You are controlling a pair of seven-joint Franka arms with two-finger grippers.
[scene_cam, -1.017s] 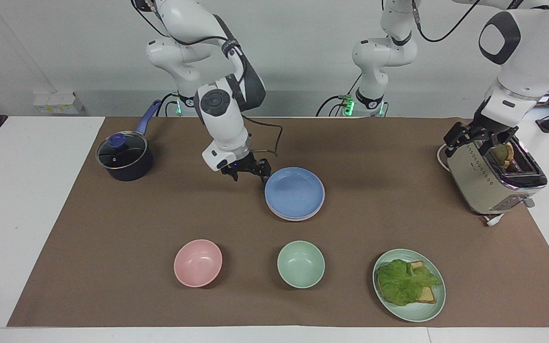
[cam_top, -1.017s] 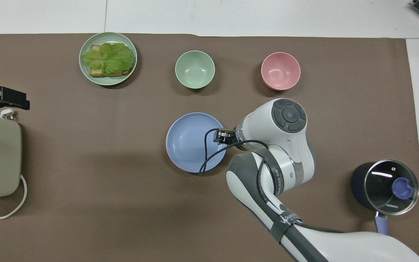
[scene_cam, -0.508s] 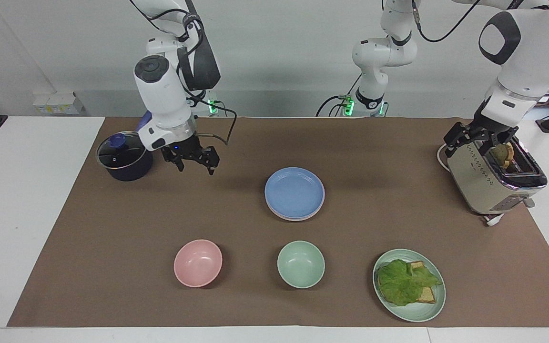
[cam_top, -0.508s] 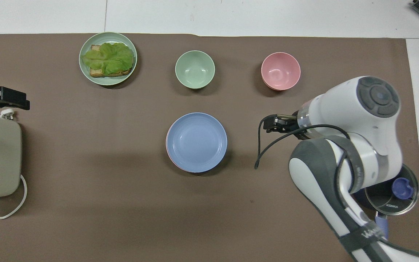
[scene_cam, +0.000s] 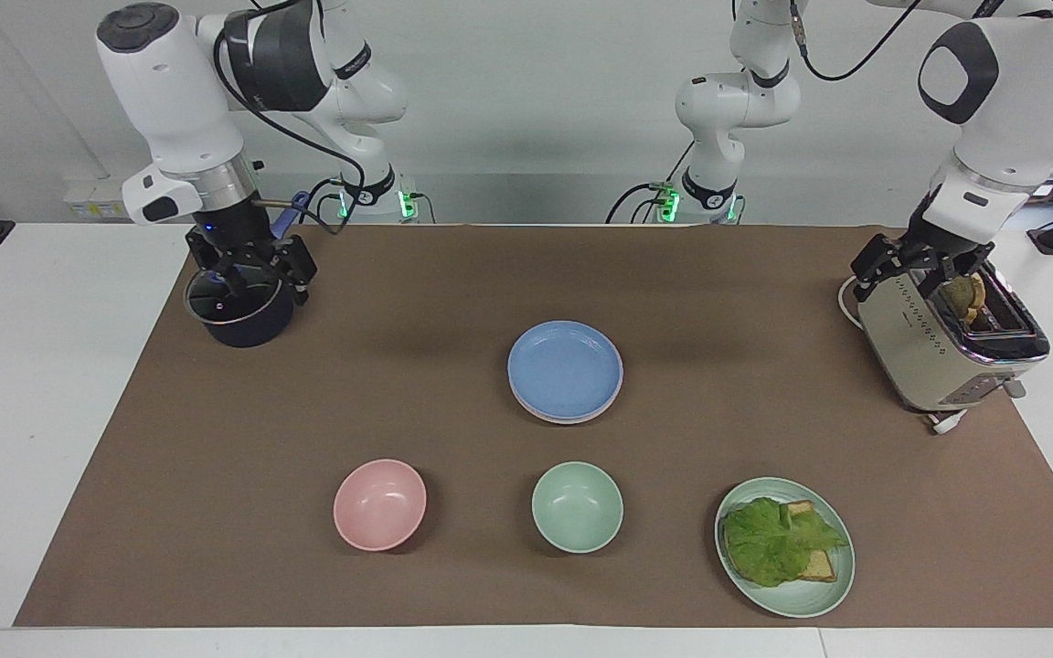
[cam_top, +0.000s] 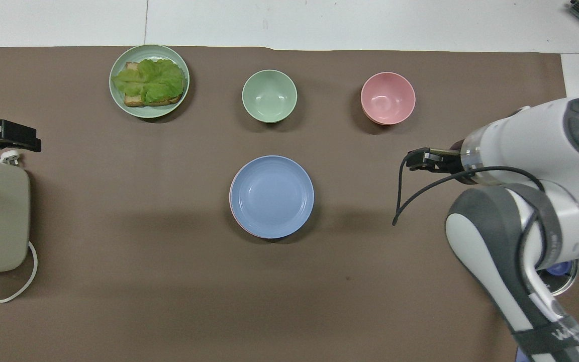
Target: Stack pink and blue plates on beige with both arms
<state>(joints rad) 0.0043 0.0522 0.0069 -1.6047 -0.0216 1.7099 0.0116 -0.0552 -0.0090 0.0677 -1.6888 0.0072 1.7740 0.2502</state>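
The blue plate (scene_cam: 565,367) (cam_top: 271,196) lies in the middle of the brown mat, on top of a stack. Under it only a thin edge of the pink plate (scene_cam: 565,421) shows. The beige plate is hidden under that stack. My right gripper (scene_cam: 252,274) (cam_top: 422,160) hangs open and empty near the dark pot (scene_cam: 239,315), well away from the plates, toward the right arm's end of the table. My left gripper (scene_cam: 910,263) (cam_top: 3,137) waits open over the toaster (scene_cam: 938,352) at the left arm's end.
Farther from the robots than the stack stand a pink bowl (scene_cam: 379,504) (cam_top: 388,98), a green bowl (scene_cam: 577,507) (cam_top: 269,95) and a green plate (scene_cam: 805,605) (cam_top: 118,103) with lettuce on toast. The toaster's white cable (cam_top: 18,291) lies beside it.
My right gripper has pulled away from the blue plate's rim, risen and swung toward the pot's side. The plates and the left arm have not moved.
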